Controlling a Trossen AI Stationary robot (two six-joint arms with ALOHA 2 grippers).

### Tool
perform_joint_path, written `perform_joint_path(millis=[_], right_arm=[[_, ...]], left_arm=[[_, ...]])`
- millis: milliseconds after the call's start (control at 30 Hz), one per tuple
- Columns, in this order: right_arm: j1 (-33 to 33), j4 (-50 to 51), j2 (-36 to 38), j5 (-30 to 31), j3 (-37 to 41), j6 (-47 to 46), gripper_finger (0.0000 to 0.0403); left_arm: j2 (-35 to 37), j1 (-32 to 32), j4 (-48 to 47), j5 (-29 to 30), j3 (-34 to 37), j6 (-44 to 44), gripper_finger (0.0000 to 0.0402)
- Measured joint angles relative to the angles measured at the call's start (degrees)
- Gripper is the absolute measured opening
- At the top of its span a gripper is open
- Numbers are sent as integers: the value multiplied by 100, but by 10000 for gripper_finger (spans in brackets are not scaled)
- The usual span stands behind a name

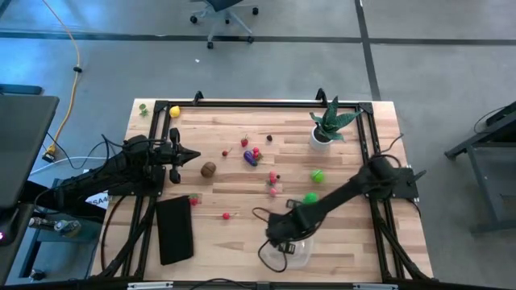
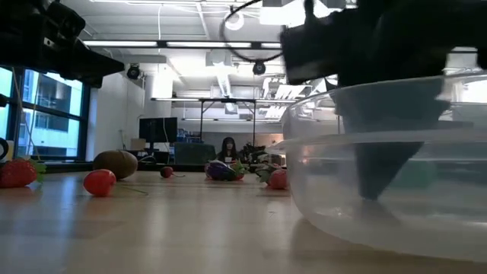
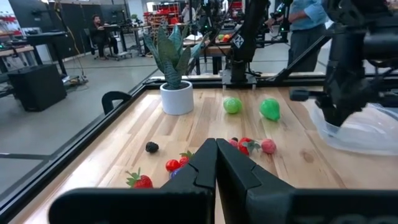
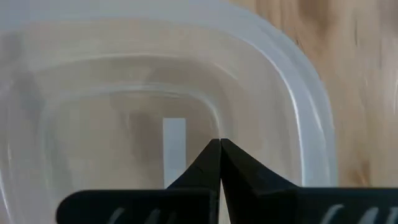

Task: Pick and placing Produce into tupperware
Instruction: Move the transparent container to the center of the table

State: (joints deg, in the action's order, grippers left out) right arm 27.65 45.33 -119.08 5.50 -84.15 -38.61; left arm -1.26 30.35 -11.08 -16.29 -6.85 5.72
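**Right gripper inside the tupperware, fingers clenched on nothing**

From my remote station I see the right gripper point(image 4: 219, 144) pointing down into the tupperware point(image 1: 300, 251), its 2 dark fingers pressed tip to tip with nothing between them. The container sits near the table's front edge, right of centre, mouth up. It is clear, smooth plastic with a stepped wall and a rounded rim; I can make out no long axis. In the low view the finger tips taper to a wedge behind the translucent wall point(image 2: 380, 175).

The left gripper point(image 1: 190, 154) hangs over the table's left side, also clenched and holding nothing, pointing toward the centre.

The produce lies loose on the pale, grained wooden table point(image 1: 242, 193), all outside the container:
- a brown oval piece point(image 1: 209, 169) just ahead of the left gripper, its long axis not clear to me
- a purple piece point(image 1: 251, 158), glossy, elongated, lying diagonally
- 2 bright green rounded pieces point(image 1: 318, 175) and point(image 1: 310, 197)
- a yellow piece point(image 1: 174, 111) at the far left corner
- small red pieces point(image 1: 272, 184) around the centre

A flat black rectangle point(image 1: 174, 229) lies at front left, long axis running front to back. A spiky green plant point(image 1: 329, 125) stands upright in a white pot.
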Motion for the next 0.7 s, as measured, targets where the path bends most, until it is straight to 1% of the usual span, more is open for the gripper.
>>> perform_joint_path(millis=[133,300,500,700], right_arm=[[-171,141,-310,75,-499,477,0],[-503,203,-461,163,-868,999,0],[-1018,148,-479,132,-881,1565,0],[-1498,-187,-479,-25,-879,2266,0]], left_arm=[[0,2,-82,0,0,1,1],[0,0,-250,0,0,21,1],[-1,0,-281,0,0,57,1],[-1,1,-281,0,0,70,1]])
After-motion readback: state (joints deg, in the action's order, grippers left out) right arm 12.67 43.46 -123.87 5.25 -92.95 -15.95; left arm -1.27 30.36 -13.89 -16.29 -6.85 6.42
